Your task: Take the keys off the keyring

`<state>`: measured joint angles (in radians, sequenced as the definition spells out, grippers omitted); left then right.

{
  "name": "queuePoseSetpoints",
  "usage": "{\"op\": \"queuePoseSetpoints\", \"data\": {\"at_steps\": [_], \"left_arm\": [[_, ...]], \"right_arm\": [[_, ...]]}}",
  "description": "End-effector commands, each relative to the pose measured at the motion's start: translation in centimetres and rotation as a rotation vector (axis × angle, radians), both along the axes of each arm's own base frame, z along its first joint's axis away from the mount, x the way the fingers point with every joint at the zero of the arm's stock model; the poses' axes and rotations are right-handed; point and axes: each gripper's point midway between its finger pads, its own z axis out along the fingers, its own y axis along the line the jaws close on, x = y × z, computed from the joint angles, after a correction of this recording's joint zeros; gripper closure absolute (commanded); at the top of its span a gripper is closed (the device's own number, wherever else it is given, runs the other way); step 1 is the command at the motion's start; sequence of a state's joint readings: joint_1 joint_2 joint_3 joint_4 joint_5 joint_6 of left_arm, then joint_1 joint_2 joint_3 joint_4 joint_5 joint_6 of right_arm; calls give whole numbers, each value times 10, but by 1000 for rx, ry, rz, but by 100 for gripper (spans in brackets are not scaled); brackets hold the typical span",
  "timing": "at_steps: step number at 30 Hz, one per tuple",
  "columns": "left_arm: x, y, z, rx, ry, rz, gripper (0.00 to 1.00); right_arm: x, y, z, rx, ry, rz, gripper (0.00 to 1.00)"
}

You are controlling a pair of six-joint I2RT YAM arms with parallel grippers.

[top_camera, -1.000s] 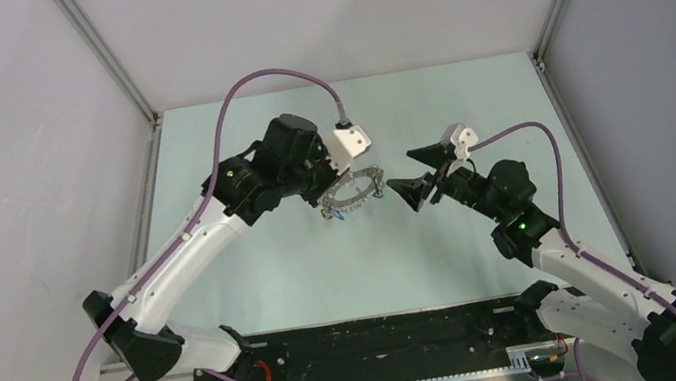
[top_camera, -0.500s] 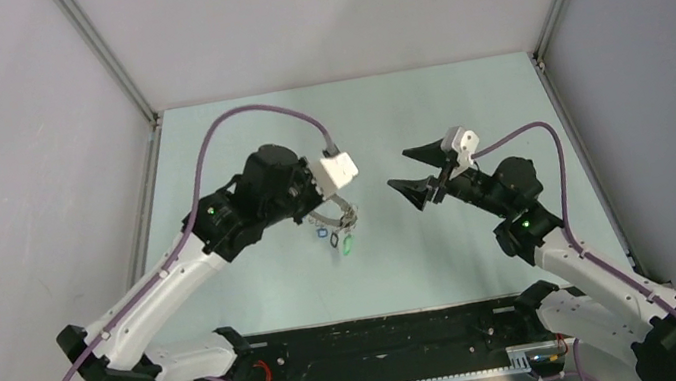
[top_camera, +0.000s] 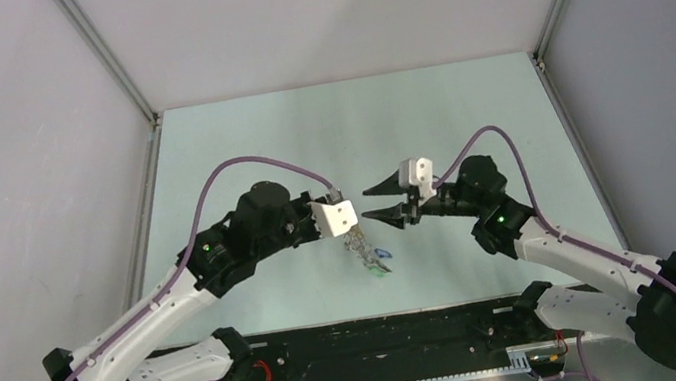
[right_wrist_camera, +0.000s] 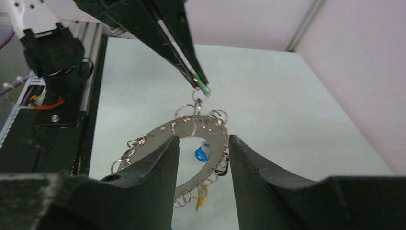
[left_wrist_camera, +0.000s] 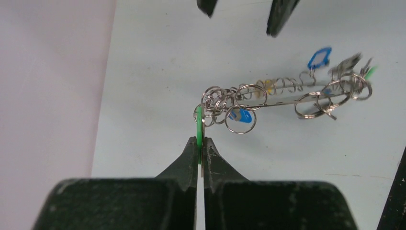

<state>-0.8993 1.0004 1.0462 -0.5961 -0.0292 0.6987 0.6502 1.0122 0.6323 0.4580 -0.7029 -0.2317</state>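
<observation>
My left gripper is shut on a green key tag and holds it off the table. The keyring, a wide flat metal ring, hangs from that tag with several small split rings, a blue key and a blue tag. In the top view the bunch dangles below the left gripper. My right gripper is open, just right of it. In the right wrist view the keyring hangs just beyond the open right gripper, with the green tag in the left fingers.
The pale green table is walled by grey panels left, right and back. A black rail with the arm bases runs along the near edge. The left arm's base and cables show at the left of the right wrist view.
My left arm has swung toward the near side and slightly left, carrying the keyring by the green tag. My right gripper has moved left and nearer, closing in on the ring, still open.
</observation>
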Motion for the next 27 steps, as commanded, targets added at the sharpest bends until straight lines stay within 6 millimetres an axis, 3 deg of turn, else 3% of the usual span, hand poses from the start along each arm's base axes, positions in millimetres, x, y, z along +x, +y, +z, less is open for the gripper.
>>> {"op": "queuePoseSetpoints", "data": {"at_steps": [1,8,21,27], "left_arm": [[-1,-21,29,-150,-95,-78,100],[-7,-23,30,-181,-95,-104,100],[-11,-23,27,-171,-110,-137,100],[-9,-22,27,-169,-112,-127,100]], "right_arm": [[0,17,13,-17,-134,13,56],[1,36,12,-8,-123,45,71],[14,56,7,-25,-98,53,73],[9,56,4,-34,-77,76,64]]}}
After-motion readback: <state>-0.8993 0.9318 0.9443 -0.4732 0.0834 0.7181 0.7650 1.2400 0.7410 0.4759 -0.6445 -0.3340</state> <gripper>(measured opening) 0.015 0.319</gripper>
